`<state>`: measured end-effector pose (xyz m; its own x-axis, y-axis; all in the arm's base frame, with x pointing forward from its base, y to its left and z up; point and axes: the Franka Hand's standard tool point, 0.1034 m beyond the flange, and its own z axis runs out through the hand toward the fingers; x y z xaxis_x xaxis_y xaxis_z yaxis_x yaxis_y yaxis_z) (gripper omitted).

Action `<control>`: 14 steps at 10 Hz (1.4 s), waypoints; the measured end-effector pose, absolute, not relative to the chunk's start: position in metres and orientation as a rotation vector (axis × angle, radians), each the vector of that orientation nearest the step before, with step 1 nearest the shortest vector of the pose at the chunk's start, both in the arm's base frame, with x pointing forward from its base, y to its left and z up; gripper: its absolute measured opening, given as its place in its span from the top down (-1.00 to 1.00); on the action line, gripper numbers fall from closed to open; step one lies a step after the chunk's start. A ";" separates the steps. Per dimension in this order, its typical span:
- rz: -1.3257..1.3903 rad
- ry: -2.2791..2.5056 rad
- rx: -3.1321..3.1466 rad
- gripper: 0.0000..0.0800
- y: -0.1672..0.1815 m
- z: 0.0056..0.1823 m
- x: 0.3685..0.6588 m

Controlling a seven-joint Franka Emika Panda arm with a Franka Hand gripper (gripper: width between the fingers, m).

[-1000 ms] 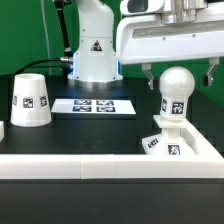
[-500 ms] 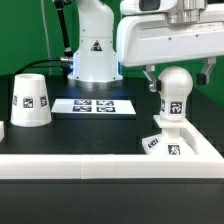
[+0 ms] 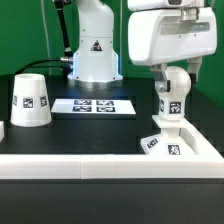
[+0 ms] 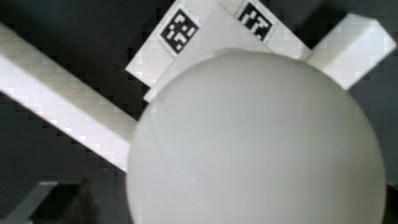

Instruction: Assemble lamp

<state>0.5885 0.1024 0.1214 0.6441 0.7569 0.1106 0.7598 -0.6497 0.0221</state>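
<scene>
Locate the white plastic ball-headed bulb [image 3: 174, 95] standing upright, stem down, on the slope-sided white tagged base [image 3: 165, 143] at the exterior view's right. The two-finger gripper [image 3: 181, 72] hangs over the ball head, jaws spread wider than it and gripping nothing, apparently aligned for a centred grasp. The white truncated-cone shade [image 3: 30, 100] stands well apart at the exterior view's left, keeping the approach unobstructed.

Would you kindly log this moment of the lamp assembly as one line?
bulb: upright on base | gripper: open, jaws either side of bulb head | shade: unmounted, standing apart at exterior view's left
</scene>
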 end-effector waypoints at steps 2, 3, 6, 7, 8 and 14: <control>-0.118 -1.501 -2.751 -0.75 0.105 0.119 0.583; -0.104 -1.615 -2.699 -0.75 0.104 0.118 0.582; -0.067 -1.921 -2.520 -0.75 0.101 0.116 0.579; -0.061 -2.008 -2.458 -0.75 0.100 0.116 0.579; -0.054 -2.093 -2.397 -0.75 0.098 0.116 0.579; -0.041 -2.104 -2.385 -0.47 0.100 0.113 0.578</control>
